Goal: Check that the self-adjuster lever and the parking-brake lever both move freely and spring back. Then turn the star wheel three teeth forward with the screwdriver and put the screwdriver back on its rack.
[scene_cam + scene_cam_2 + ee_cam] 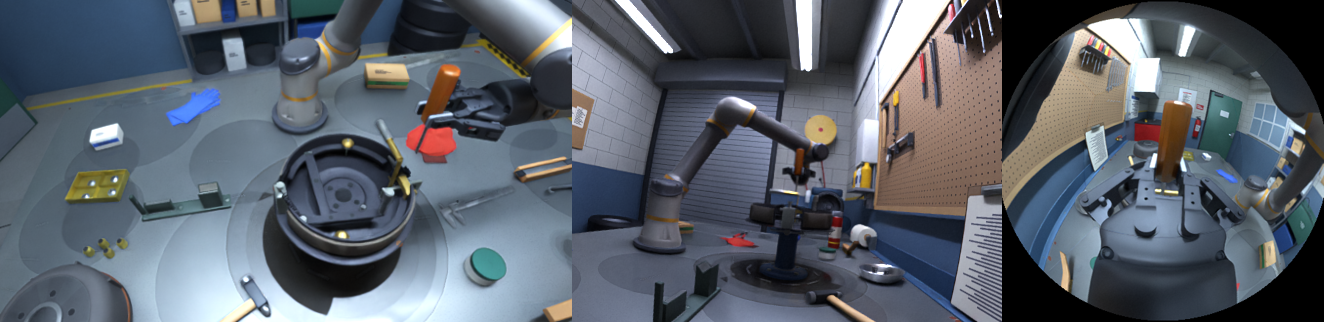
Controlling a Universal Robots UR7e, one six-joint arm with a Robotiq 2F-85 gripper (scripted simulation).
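Note:
The screwdriver hangs in the air to the right of and above the brake drum assembly, its orange handle up and its thin shaft pointing down over a red rag. The screwdriver is held by its handle in my closed gripper. In the second side camera the screwdriver sits above the drum on its stand. The yellow parking-brake lever stands at the drum's right rim. The green tool rack lies on the table left of the drum, empty.
Behind the work stand the arm's base, a shelf unit and stacked tyres. On the table lie blue gloves, a yellow parts tray, a hammer, calipers and a green-lidded tin.

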